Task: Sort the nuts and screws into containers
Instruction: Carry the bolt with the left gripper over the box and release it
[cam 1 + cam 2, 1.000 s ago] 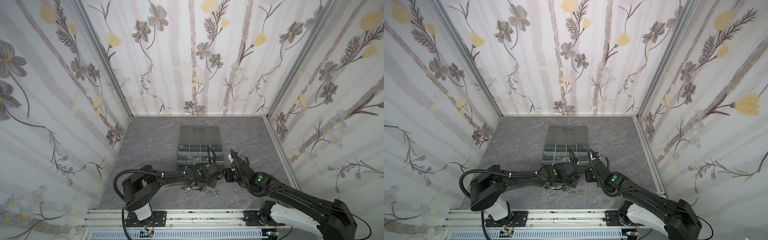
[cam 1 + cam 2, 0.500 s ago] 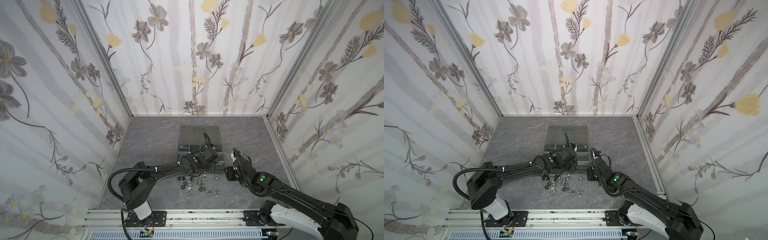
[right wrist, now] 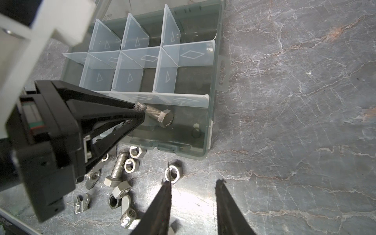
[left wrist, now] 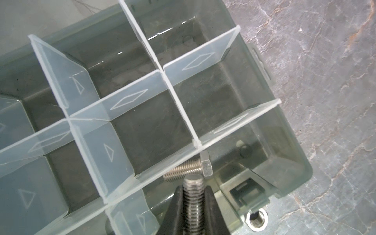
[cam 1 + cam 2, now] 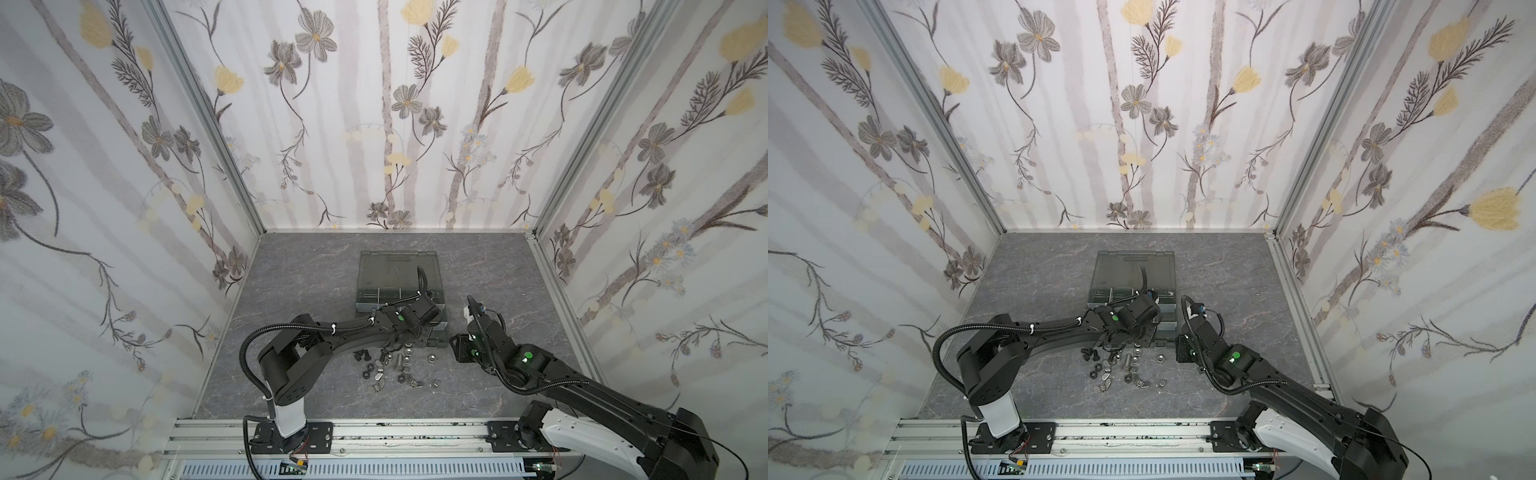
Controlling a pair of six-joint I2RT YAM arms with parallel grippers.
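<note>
Now left gripper [image 4: 193, 184] pinches tight on shiny silver threaded steel screw [image 4: 193, 200], poised over front compartment of dark grey plastic organizer box [image 4: 293, 162] w/ another silver hex-head screw [image 4: 191, 166] inside – prob. the screw bin. Right gripper [image 3: 193, 183], jaws partly apart & empty, hangs beside silver hex nut [image 3: 173, 173].

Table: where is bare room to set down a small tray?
Free: grey table left and right of the organizer box, and the strip between the loose screws and nuts and the front rail. Crowded: the box's front edge, where the left hand holds a silver screw and the right hand hovers open.
</note>
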